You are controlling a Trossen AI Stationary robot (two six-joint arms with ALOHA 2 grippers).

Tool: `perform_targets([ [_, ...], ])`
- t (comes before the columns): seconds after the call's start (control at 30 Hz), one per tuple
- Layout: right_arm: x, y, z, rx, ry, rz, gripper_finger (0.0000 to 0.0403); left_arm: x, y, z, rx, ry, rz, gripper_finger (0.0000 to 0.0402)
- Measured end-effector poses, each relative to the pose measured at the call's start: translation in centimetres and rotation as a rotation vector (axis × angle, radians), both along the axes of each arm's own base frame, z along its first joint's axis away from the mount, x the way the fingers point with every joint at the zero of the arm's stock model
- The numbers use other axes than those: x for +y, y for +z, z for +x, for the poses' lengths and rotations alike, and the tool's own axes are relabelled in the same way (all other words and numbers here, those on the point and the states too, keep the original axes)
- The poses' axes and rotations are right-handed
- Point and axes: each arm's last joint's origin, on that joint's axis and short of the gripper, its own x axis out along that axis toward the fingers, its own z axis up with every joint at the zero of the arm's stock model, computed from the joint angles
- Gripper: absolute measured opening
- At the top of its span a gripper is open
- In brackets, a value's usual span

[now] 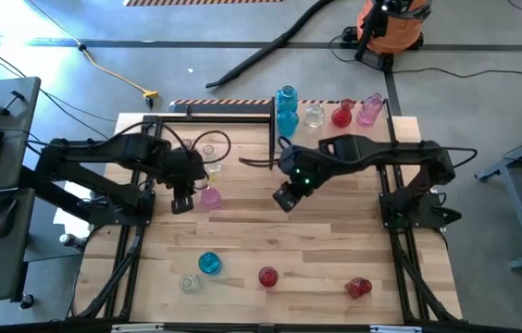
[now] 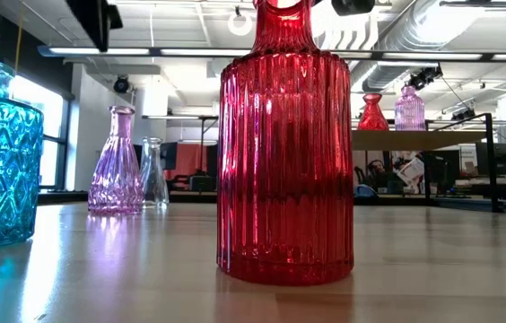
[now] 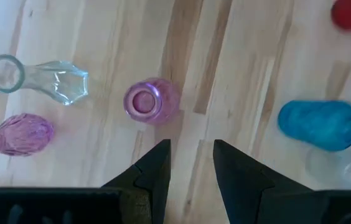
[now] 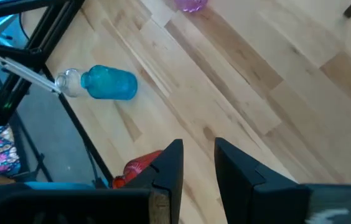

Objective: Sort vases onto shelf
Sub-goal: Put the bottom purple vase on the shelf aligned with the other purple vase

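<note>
Pink vase upright just beyond left gripper, fingers parted and empty for grasping; right gripper likewise unclenched, mid-table.

My table is a light wooden butcher-block top. At its far edge stands the plywood-topped shelf, carrying two blue vases, a clear vase, a red vase and a pink vase. On the bare wood are two pink vases, a blue one, two clear ones and two red ones.
</note>
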Motion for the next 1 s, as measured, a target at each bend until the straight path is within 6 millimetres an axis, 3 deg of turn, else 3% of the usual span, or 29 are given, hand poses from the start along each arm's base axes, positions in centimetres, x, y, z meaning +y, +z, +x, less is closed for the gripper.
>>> perform_targets([
  [0.27, 1.2, 0.0, -0.1, -0.001, -0.05, -0.039, 0.0071, 0.0, -3.2, 0.5, 0.052, -0.084, 0.063, 0.0113],
  [0.77, 1.2, 0.0, -0.1, -0.006, -0.074, -0.083, 0.0071, 0.1, -5.9, 1.3, 0.019, -0.221, 0.153, 0.0113],
  [1.0, 1.2, 0.0, -0.1, -0.007, -0.075, -0.085, 0.0071, 0.4, -6.9, 1.6, 0.033, -0.167, 0.261, 0.0113],
])
